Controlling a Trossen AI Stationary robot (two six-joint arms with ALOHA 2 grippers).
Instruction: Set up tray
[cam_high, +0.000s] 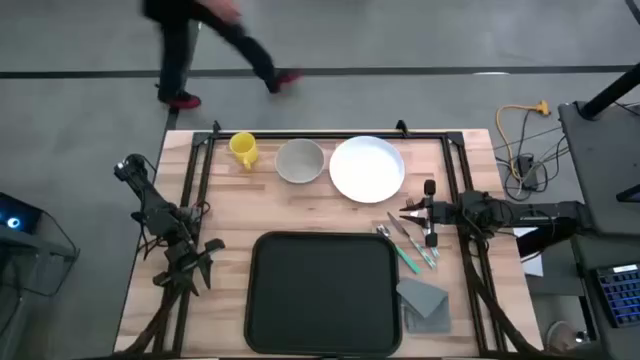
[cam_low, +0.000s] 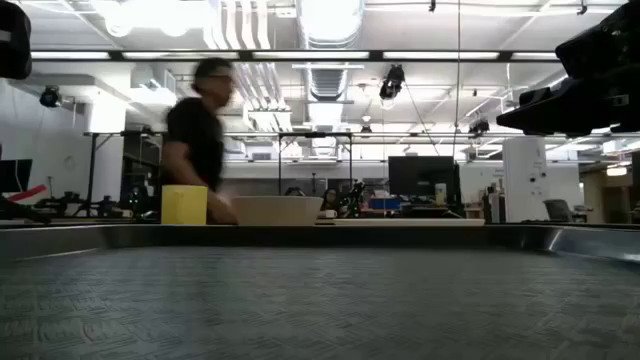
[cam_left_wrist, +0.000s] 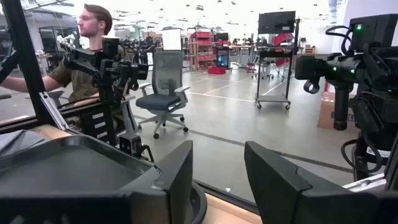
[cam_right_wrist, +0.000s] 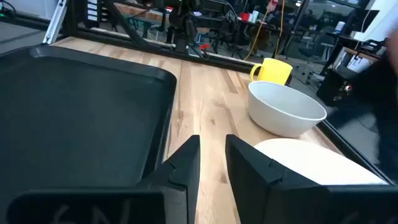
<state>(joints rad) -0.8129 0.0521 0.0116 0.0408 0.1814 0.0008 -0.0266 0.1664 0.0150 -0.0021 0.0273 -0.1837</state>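
Note:
The black tray (cam_high: 325, 290) lies flat at the table's near middle, with nothing on it. It also fills the foreground of the low view as the tray (cam_low: 320, 300). My left gripper (cam_high: 210, 262) stands open just left of the tray's left rim (cam_left_wrist: 62, 168), pointing toward the table's near edge. My right gripper (cam_high: 406, 212) hovers near the white plate's (cam_high: 367, 168) near right edge and above the cutlery (cam_high: 408, 245). Its fingers (cam_right_wrist: 186, 162) stand a little apart with nothing between them. The right wrist view shows the plate (cam_right_wrist: 317, 165) just ahead, apart from the fingers.
A yellow cup (cam_high: 243, 148) and a grey bowl (cam_high: 300, 160) stand on the table at the far edge, left of the plate. A folded grey napkin (cam_high: 423, 298) lies right of the tray. A person (cam_high: 200, 40) walks past beyond the far edge.

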